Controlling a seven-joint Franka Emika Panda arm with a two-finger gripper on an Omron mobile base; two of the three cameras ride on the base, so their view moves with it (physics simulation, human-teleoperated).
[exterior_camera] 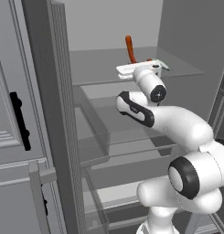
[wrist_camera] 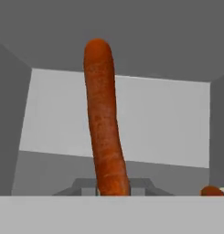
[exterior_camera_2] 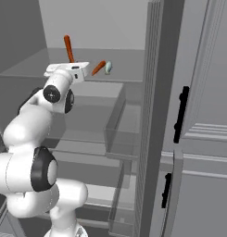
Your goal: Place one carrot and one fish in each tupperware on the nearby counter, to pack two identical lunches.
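Observation:
A long orange carrot [wrist_camera: 103, 119] stands upright between my gripper's [wrist_camera: 112, 188] fingers, and the gripper is shut on its lower end. From the base views the same carrot [exterior_camera: 130, 48] [exterior_camera_2: 68, 48] sticks up above the gripper [exterior_camera: 131, 64] [exterior_camera_2: 71, 65], just over the upper grey shelf [exterior_camera: 97, 64] of an open cabinet. A second, smaller carrot [exterior_camera_2: 98, 67] [wrist_camera: 212, 190] lies on that shelf to the right of the hand. A pale silvery-green fish [exterior_camera_2: 108, 67] lies right beside it, partly hidden behind the hand in the left base view.
Grey panelled doors [exterior_camera: 13, 91] [exterior_camera_2: 203, 92] with black handles [exterior_camera: 20, 121] [exterior_camera_2: 180, 115] stand shut on both sides. Below the shelf sit a clear bin [exterior_camera_2: 122, 125] and further shelves. My arm [exterior_camera: 177, 123] fills the space in front of them.

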